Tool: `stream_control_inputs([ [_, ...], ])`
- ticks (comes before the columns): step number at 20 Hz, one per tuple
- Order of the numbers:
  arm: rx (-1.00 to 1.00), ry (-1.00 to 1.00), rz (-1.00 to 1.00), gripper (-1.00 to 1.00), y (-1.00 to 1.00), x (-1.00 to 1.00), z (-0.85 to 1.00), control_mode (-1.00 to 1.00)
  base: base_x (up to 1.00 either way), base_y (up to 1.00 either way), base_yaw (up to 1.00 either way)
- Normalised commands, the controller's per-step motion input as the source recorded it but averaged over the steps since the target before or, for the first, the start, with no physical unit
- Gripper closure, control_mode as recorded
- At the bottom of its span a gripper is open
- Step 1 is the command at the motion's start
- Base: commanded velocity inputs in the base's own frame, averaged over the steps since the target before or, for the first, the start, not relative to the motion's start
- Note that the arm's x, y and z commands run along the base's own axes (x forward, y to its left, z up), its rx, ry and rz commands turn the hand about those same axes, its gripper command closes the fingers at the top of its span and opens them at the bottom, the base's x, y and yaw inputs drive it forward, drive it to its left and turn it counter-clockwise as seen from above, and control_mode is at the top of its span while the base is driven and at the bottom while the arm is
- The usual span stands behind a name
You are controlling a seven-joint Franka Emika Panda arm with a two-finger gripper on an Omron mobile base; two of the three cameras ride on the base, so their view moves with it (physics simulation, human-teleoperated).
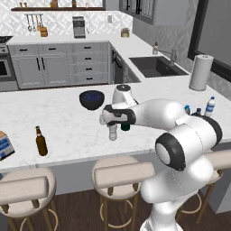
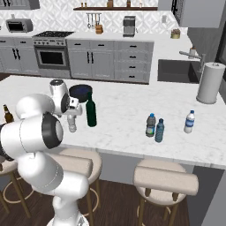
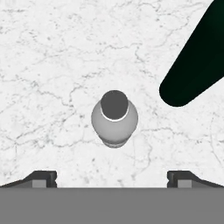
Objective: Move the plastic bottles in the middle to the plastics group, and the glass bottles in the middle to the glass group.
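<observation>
Bottle (image 3: 114, 118) upright on counter (image 3: 52, 65), cap facing open hand (image 3: 112, 178) overhead.

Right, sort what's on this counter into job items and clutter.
Job: open gripper, pale plastic bottle beneath it, green wine bottle, brown beer bottle, blue-capped water bottle, pair of small bottles near it.
Lying about: dark bowl, paper towel roll, box at the counter's left edge.
</observation>
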Motion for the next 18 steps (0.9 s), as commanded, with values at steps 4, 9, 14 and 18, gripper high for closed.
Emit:
stream_control_inputs([
  [4, 0.00, 0.00, -0.01, -1.00, 0.04, 0.28, -0.09, -1.00, 0.00, 0.00, 0.00],
  [9, 0.00, 0.00, 0.00, -1.00, 0.00, 0.03, 0.00, -1.00, 0.00, 0.00, 0.00],
  [14, 0.00, -0.09, 0.00, -1.00, 0.00, 0.00, -0.08, -1.00, 0.00, 0.00, 0.00],
  [18, 0.00, -0.14, 0.00, -1.00, 0.02, 0.03, -0.13, -1.00, 0.00, 0.00, 0.00],
])
